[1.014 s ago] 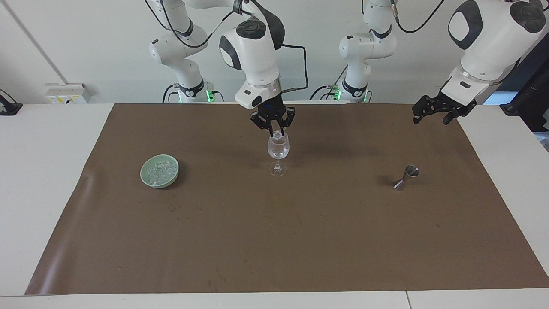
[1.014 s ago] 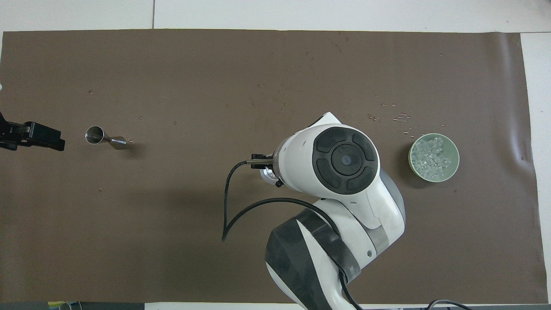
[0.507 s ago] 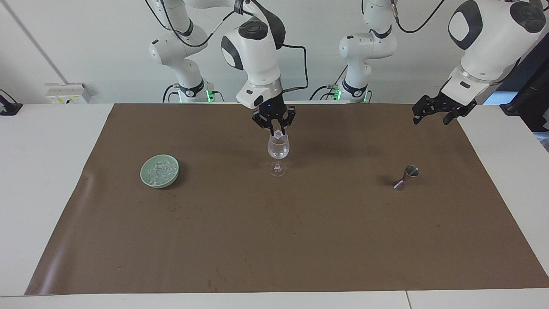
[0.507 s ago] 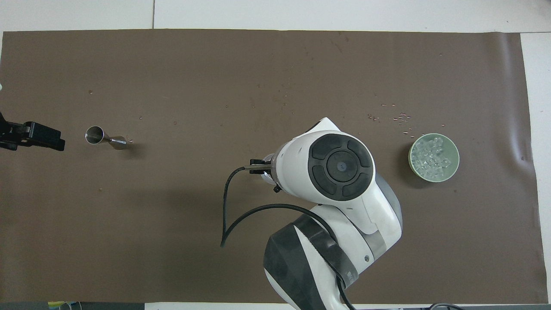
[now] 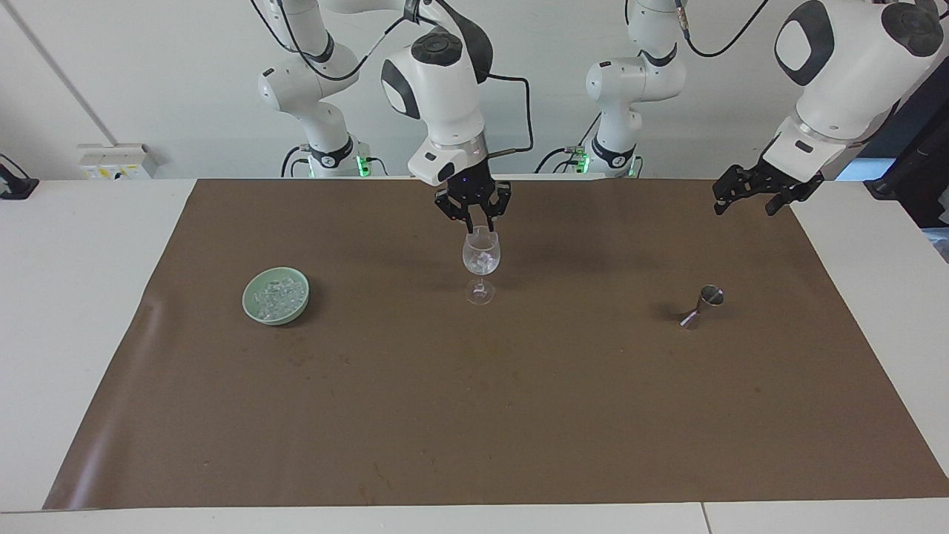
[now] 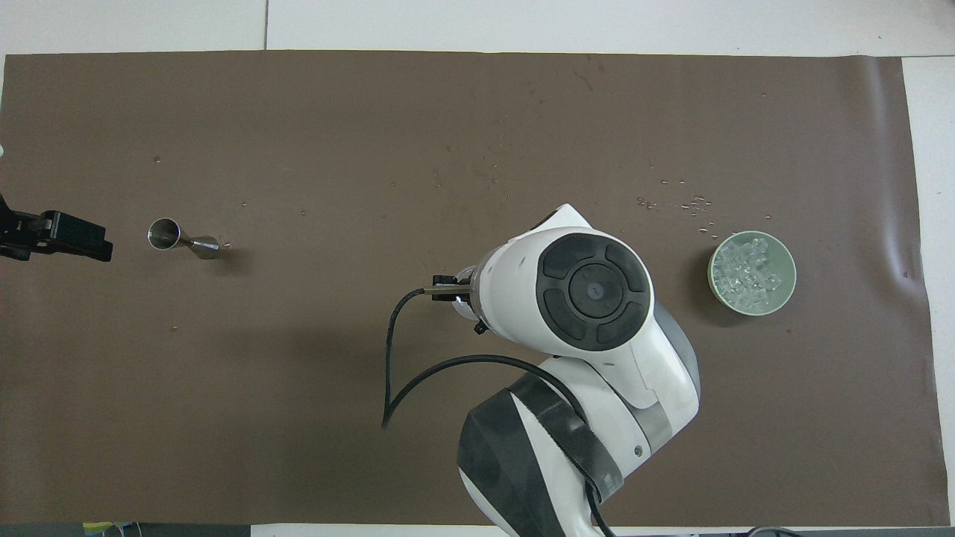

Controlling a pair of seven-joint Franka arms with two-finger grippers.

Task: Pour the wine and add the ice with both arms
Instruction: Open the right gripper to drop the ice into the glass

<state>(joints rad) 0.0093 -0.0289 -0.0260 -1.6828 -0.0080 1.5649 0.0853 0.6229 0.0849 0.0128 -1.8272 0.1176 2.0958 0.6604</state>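
Ice (image 5: 276, 300): small clear, glassy cubes heaped in a round pale green bowl (image 5: 251, 308) at the right arm's end of the counter.
One cube (image 5: 483, 259) lies in the stemmed glass (image 5: 481, 261) under the right hand (image 5: 472, 220), its grip unclear; the left hand (image 5: 741, 199) waits open.

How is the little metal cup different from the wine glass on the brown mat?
The metal cup is opaque, shiny steel and double-ended, like an hourglass; the wine glass is clear, with a bowl, thin stem and foot. The metal cup stands upright on the mat toward the left arm's end, while the wine glass stands upright mid-table. The wine glass has ice in its bowl; none shows in the metal cup. Both rest on the mat, unheld.
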